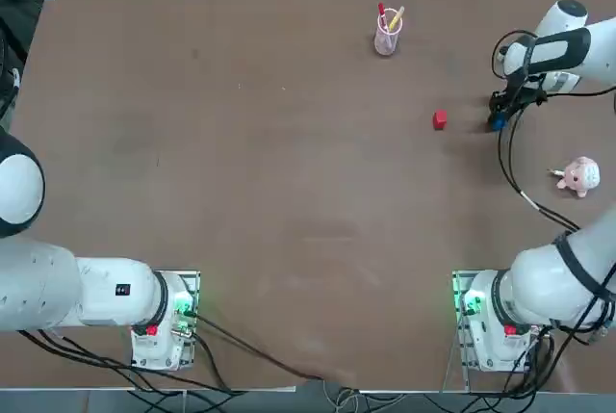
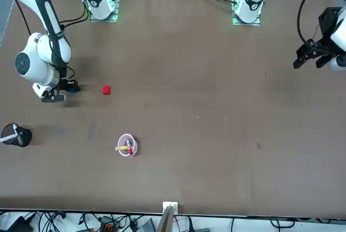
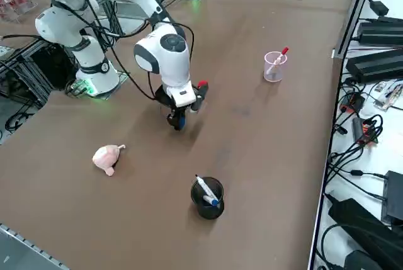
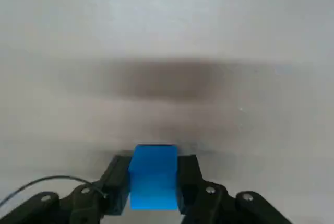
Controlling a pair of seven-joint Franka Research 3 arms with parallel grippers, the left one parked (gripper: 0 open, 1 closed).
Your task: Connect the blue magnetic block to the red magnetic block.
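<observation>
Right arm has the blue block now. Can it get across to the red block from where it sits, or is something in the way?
Probably yes. The right gripper is shut on the blue magnetic block, down at the table. The red magnetic block lies close beside it with only bare tabletop between; the pink cup stands well off that line.

right hand [image 4: 154, 182] | clamped on blue magnetic block [image 4: 153, 174] | above table [image 4: 167, 36]

Your white right arm [image 1: 563, 52] reaches forward over the table's right side, its wrist bent so the black two-finger right gripper [image 4: 154, 179] points straight down at the tabletop. Its fingers [image 4: 117, 179] are clamped on a small bright blue cube [image 4: 153, 176], low by the surface.
</observation>
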